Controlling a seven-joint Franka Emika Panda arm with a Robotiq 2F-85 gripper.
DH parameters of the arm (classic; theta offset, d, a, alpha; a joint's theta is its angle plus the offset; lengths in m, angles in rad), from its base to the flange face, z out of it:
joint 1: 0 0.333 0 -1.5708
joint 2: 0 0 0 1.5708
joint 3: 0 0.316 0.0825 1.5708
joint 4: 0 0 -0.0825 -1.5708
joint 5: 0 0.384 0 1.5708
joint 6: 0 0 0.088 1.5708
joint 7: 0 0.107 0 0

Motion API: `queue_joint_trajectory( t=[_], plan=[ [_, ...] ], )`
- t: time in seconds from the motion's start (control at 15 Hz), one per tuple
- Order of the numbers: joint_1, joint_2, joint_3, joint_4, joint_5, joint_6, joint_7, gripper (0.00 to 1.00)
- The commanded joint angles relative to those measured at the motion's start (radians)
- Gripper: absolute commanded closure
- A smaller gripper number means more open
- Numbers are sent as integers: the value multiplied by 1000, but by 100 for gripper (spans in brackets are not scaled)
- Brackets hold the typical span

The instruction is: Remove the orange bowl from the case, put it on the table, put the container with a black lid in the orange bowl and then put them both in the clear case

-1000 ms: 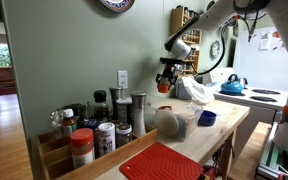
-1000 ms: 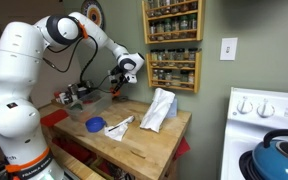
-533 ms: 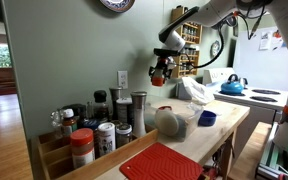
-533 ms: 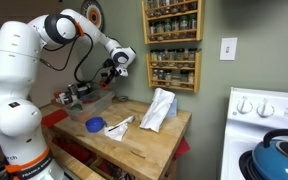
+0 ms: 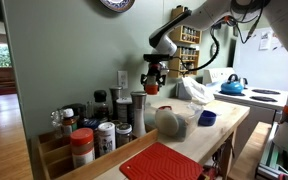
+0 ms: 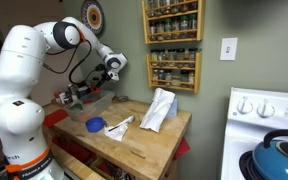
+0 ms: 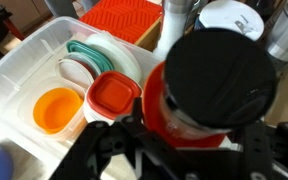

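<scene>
My gripper point(image 7: 189, 150) is shut around a red-orange bowl point(image 7: 156, 108) with the black-lidded container point(image 7: 219, 85) sitting in it. It holds them in the air over the clear case point(image 7: 29, 60). In both exterior views the gripper point(image 5: 152, 84) point(image 6: 108, 71) hangs well above the counter with the orange load point(image 5: 152, 89). The clear case point(image 6: 85, 99) lies below it, and in an exterior view it lies slightly right of it point(image 5: 169, 122). My fingertips are in view at the sides of the bowl.
Inside the case lie a small orange cup point(image 7: 57, 108), a red-lidded tub point(image 7: 114, 94) and pale lids point(image 7: 89, 55). A blue bowl point(image 5: 206, 118) point(image 6: 95, 125), a white cloth point(image 6: 158, 108), a red mat point(image 5: 164, 163) and spice jars point(image 5: 96, 130) are on the counter.
My gripper has carried the bowl and container sideways above the clear case. Its grip has not changed.
</scene>
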Motion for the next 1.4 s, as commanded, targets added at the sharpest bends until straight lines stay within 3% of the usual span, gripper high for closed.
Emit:
queue_joint_trajectory(
  t=[0.0, 0.2, 0.27, 0.6, 0.8, 1.33],
  plan=[
    [1, 4, -1, 4, 0, -3, 0, 26],
    [-2, 7, -2, 12, 0, -6, 1, 26],
    [-2, 7, -2, 14, 0, -7, 1, 51],
    [37, 45, 5, 1, 8, 61, 32, 51],
    [62, 61, 9, -24, 15, 158, 37, 51],
    [68, 74, 18, -98, 18, 304, 28, 51]
  ],
)
